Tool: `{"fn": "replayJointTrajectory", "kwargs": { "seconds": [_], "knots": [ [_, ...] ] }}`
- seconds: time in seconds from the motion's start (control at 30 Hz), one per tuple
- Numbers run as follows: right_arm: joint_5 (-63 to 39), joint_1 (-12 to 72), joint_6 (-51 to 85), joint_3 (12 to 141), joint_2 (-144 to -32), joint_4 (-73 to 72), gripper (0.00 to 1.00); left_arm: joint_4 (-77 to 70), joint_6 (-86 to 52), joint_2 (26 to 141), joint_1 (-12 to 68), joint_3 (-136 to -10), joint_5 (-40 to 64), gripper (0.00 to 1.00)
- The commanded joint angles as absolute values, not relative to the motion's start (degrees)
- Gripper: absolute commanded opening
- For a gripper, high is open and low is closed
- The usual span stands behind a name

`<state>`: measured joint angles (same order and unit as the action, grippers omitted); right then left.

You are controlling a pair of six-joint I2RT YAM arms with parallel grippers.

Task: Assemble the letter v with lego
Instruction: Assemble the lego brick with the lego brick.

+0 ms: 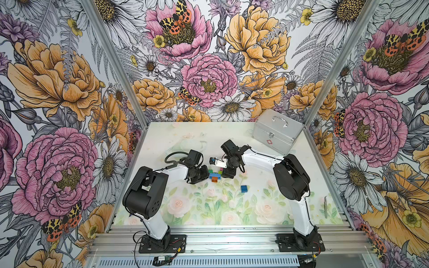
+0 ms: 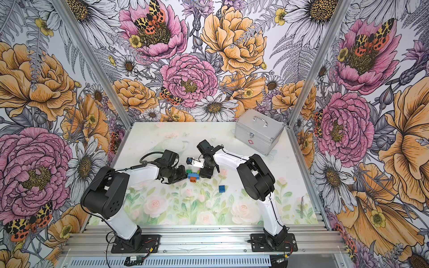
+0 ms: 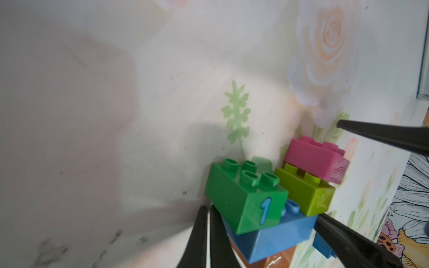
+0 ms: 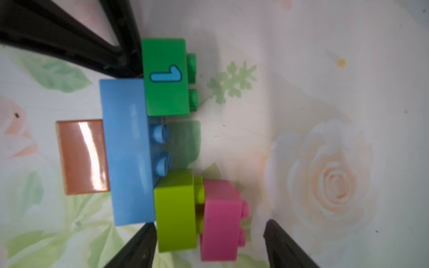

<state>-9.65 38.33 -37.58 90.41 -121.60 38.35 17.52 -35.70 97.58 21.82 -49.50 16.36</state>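
Beside the light blue brick [image 4: 126,150], the left gripper [image 3: 208,213] rests closed while the right gripper [image 4: 209,224], jaws parted, straddles the half-seated pink brick [image 4: 222,208] (one snag could topple it).

Rose-print table [image 1: 162,135], partly built brick V [image 1: 214,178], loose dark blue brick [image 1: 243,188], silver case [image 1: 277,131], perhaps tweezers [image 1: 326,207]

Blue "1" on dk green brick [image 4: 166,76]; red cross-type sign on silver case [image 1: 276,130] front.

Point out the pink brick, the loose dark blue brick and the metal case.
pink brick [image 4: 220,227]: right wrist view, side face.
dark blue brick [image 1: 243,188]: a top view, studded top.
metal case [image 1: 272,127]: a top view, lid.
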Motion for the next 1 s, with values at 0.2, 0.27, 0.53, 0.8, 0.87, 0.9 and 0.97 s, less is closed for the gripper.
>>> {"fn": "replayJointTrajectory", "kwargs": {
  "seconds": [0.2, 0.27, 0.53, 0.8, 0.87, 0.9, 0.97],
  "knots": [
    [-7.8, 37.4, -39.6, 93.6, -124.3, 38.3, 0.7, 18.2, -35.1, 96.9, 21.0, -48.4, 15.4, 0.09],
    [-8.1, 37.3, -40.3, 93.2, -124.1, 38.4, 0.7, 18.2, -35.0, 97.0, 21.0, -48.4, 15.5, 0.09],
    [-11.3, 37.4, -43.1, 92.7, -122.8, 38.4, 0.74, 18.2, -34.9, 97.5, 20.9, -48.9, 15.6, 0.09],
    [-7.4, 35.4, -44.4, 94.1, -123.0, 38.4, 0.72, 18.2, -34.2, 99.6, 19.8, -50.8, 15.4, 0.09],
    [-7.5, 35.1, -44.6, 94.4, -123.1, 38.4, 0.71, 18.3, -34.2, 100.0, 19.8, -51.2, 15.4, 0.09],
    [-7.6, 34.9, -44.6, 94.6, -123.2, 38.4, 0.71, 18.3, -34.2, 100.2, 19.8, -51.3, 15.4, 0.09],
    [-7.5, 34.8, -44.6, 95.0, -123.6, 38.4, 0.71, 18.3, -34.2, 100.5, 19.7, -51.6, 15.6, 0.09]
  ]
}}
